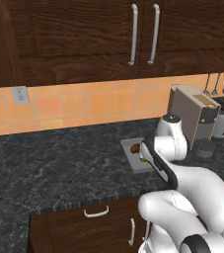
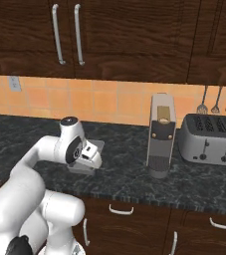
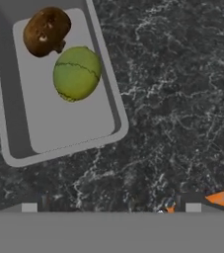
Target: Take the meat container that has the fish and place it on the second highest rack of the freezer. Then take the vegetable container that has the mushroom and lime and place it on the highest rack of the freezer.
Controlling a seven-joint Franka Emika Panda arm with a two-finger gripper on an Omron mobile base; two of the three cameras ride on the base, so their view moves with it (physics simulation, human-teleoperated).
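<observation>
Close below the hand, the shallow grey rectangular tray (image 3: 59,133) holds the brown mushroom (image 3: 46,30) touching the yellow-green lime (image 3: 77,73), resting on the dark marbled worktop (image 3: 182,99). Jaws spread, holding nothing; this container likely remains unplaced.

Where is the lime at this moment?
In the hand view the lime lies inside the grey tray on the dark counter, in the upper left of the picture, right beside the brown mushroom.
</observation>
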